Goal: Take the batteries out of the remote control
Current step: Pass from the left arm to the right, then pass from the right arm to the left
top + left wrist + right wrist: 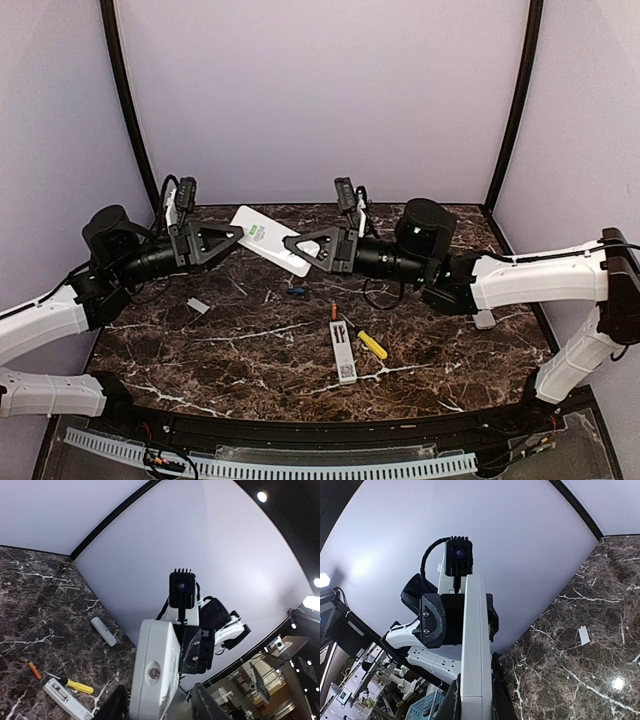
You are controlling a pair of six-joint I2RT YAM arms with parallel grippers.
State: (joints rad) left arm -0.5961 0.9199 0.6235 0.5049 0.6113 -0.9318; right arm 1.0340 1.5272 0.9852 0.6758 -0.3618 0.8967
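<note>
Table (pixel 200 370): dark marble, lilac walls.
Near: slim remote (pixel 345 353), yellow-handled tool (pixel 372 344) beside.
Batteries: orange battery (pixel 333 311), blue battery (pixel 295 291) loose on table.
Arms: reaching inward, level.
Right fingers (pixel 298 247): clamped on raised white remote (pixel 268 240).
Left fingers (pixel 232 238): at its other end, grip unclear.

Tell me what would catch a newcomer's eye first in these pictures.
The white remote raised between the two arms, the right gripper clamped on one end and the left gripper at the other. Below, on the dark marble table, lie a second remote, a yellow-handled tool and an orange battery.
</note>
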